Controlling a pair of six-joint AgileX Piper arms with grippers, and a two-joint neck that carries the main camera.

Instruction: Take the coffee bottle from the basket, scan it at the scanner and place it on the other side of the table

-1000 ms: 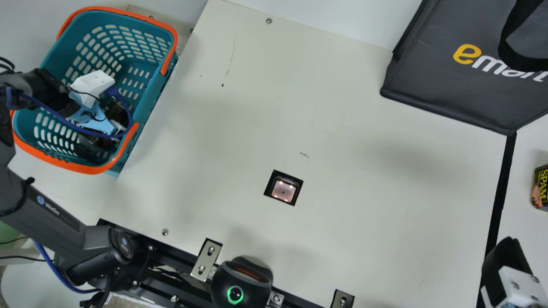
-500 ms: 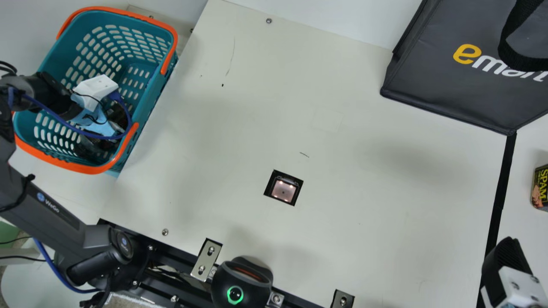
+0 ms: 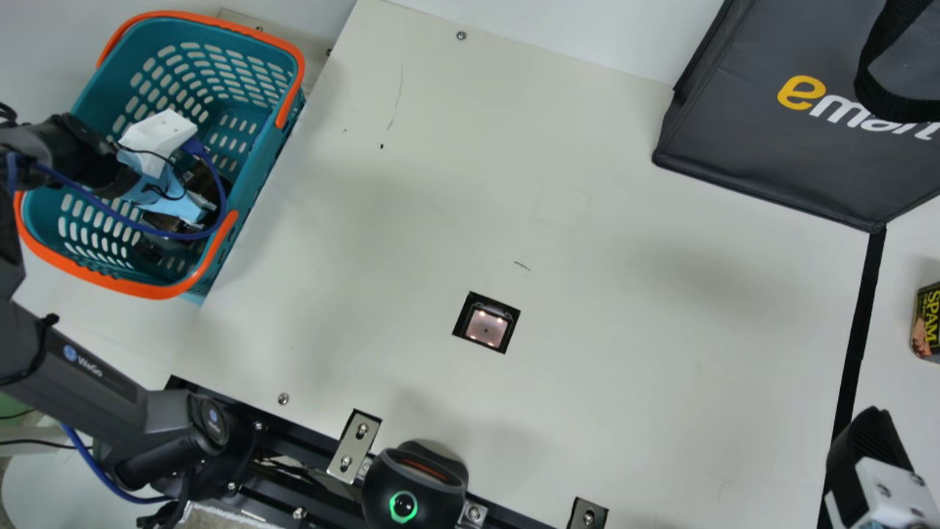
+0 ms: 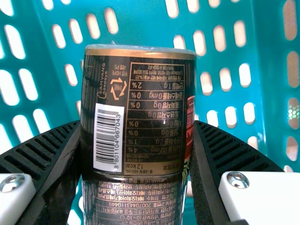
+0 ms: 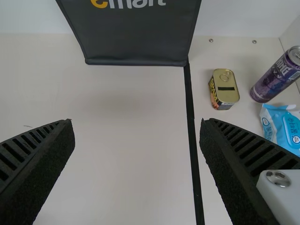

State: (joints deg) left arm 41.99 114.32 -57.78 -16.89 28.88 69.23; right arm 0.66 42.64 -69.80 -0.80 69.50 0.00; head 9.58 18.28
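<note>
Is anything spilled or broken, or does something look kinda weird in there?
Nothing looks spilled or broken. The coffee bottle looks undented where it shows, held in the left pincer. The only slightly odd things are stray dark marks on the pale table: a short line beyond the scanner.

Bskt point(image 3: 268, 176), teal w/ orange rim.
Coffee btl point(image 4: 140, 164): dk brown, gold band, b/w striped barcode; bag point(image 3: 771, 154): dk grey, yel./wht lettering.

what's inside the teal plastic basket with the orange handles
A dark brown cylindrical coffee bottle, held by the left gripper. The left arm covers part of the basket, so anything beneath it can't be seen.
</note>
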